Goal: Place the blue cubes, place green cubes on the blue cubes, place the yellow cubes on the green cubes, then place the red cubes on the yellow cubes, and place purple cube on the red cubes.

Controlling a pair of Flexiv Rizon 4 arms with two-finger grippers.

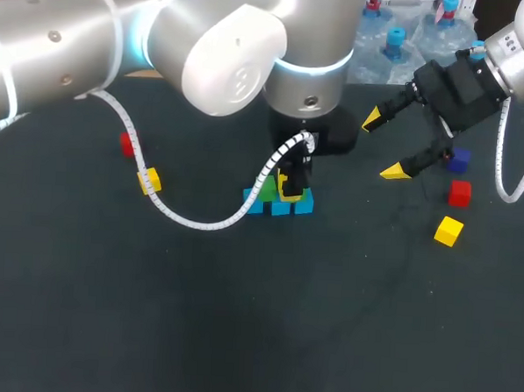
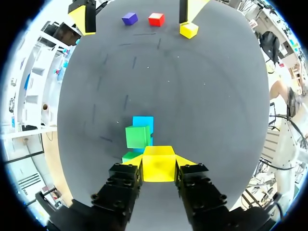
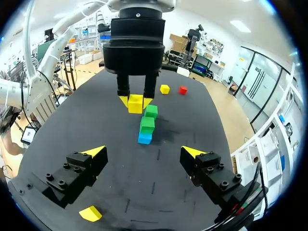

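Observation:
A row of blue cubes (image 1: 280, 206) lies at the table's middle, with green cubes (image 1: 264, 190) on it. My left gripper (image 1: 292, 176) stands over the row, shut on a yellow cube (image 2: 159, 163) held higher than the green cubes (image 2: 138, 136); whether it rests on anything I cannot tell. A blue cube (image 2: 143, 121) shows beyond them. My right gripper (image 1: 383, 147) hangs open and empty to the right of the stack, seen in its own view (image 3: 143, 153) facing the blue cube (image 3: 144, 138), the green cubes (image 3: 147, 124) and the held yellow cube (image 3: 135, 103).
On the right lie a purple cube (image 1: 459, 159), a red cube (image 1: 459, 193) and a yellow cube (image 1: 448, 230). On the left lie a red cube (image 1: 127, 142) and a yellow cube (image 1: 149, 180). The left arm's white cable (image 1: 199, 221) droops over the table.

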